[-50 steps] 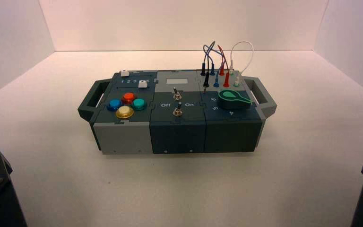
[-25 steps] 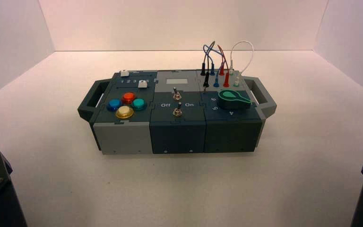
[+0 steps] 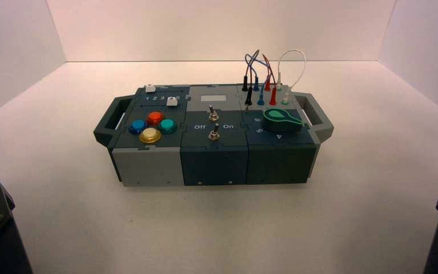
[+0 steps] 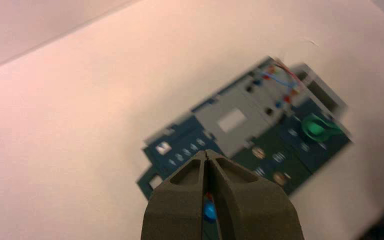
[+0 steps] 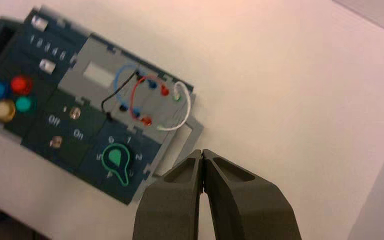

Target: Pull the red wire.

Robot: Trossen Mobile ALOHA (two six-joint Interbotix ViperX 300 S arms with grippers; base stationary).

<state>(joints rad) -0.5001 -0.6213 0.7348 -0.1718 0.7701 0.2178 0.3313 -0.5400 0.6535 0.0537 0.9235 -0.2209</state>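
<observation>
While both grippers hang raised above the box, out of the high view, we have the whole approach ahead of us. Our right gripper (image 5: 202, 155) has its fingers pressed together, tip to tip, holding nothing; our left gripper (image 4: 207, 156) is closed the same way. The red wire (image 5: 139, 95) stands at the box's far right corner, arching between 2 red plugs, with the blue wire (image 5: 122, 82) just beside it on 1 side and the white wire (image 5: 180, 117) on the other.

To do this step well, we judge the right arm the nearer one. We should open its fingers wide before descending, come down over the loop's crown rather than a plug, and close on the red strand only — the blue lead crosses close by. Then pull straight up, away from the sockets (a sideways tug could tip the box).

From the high view the loops overlap and tangle; the right wrist view spreads them out from above — though the black and blue arches still cross there, and the green knob (image 5: 116, 159) sits clear of them.
</observation>
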